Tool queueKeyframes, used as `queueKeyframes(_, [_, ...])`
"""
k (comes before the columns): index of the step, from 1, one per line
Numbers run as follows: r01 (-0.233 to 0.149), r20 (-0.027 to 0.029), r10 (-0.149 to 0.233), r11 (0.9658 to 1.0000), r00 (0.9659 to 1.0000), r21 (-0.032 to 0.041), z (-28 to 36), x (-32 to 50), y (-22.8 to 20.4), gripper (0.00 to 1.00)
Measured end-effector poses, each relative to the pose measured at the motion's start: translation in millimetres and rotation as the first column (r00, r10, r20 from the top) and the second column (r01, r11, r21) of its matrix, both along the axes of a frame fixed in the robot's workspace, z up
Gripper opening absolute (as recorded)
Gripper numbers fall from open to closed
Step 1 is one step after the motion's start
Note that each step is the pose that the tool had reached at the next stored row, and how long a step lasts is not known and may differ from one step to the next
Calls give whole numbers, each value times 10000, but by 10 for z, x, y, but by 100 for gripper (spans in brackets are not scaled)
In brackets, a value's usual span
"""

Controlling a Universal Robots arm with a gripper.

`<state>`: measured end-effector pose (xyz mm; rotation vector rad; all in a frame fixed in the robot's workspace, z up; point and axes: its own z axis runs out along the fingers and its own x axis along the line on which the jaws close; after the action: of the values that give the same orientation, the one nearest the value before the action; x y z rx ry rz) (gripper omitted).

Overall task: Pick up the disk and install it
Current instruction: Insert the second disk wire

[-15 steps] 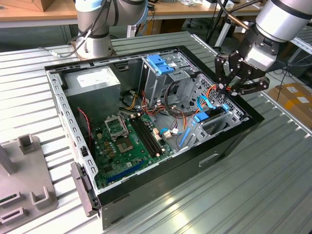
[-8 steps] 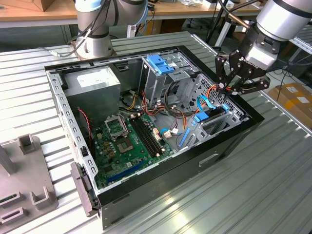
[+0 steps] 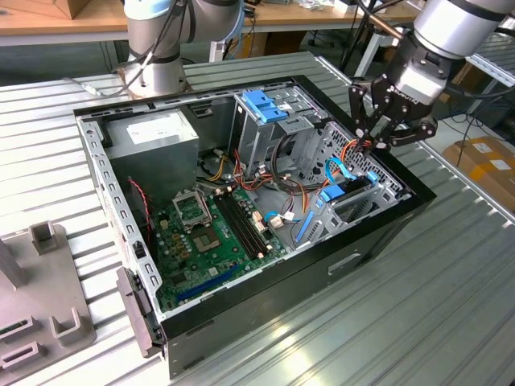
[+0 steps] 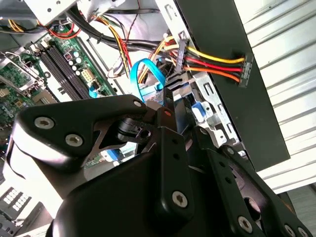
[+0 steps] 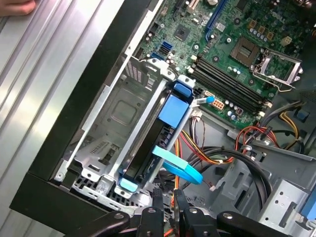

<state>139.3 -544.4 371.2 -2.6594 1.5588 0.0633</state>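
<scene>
One disk (image 5: 165, 133) seated edgewise in case bay (image 5: 111, 123).

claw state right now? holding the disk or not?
Claw: over the computer case's drive bay, not holding the disk, which sits on edge in the bay; it is slightly open.

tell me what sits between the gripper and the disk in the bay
In the first wrist view, a light blue flat cable loops across the gap between the gripper and the disk, with red, orange and yellow wires running beside it.

No print can be read; the white sticker (image 3: 153, 127) on the grey box (image 3: 153, 138) is illegible.
</scene>
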Motion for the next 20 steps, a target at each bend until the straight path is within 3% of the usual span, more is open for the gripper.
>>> queueKeyframes(2, [-21,0,21,10000,10000,-1,0,7,87,24])
queueKeyframes(4, [-31,-1,31,10000,10000,1,0,21,112,24])
queueKeyframes(6, [-30,0,30,10000,10000,-1,0,91,126,24])
queueKeyframes(10, [-37,0,37,10000,10000,1,2,174,129,24])
queueKeyframes(14, [-37,-2,37,10000,10000,2,7,326,129,24])
queueKeyframes(20, [-36,-2,36,10000,10000,4,31,331,129,24])
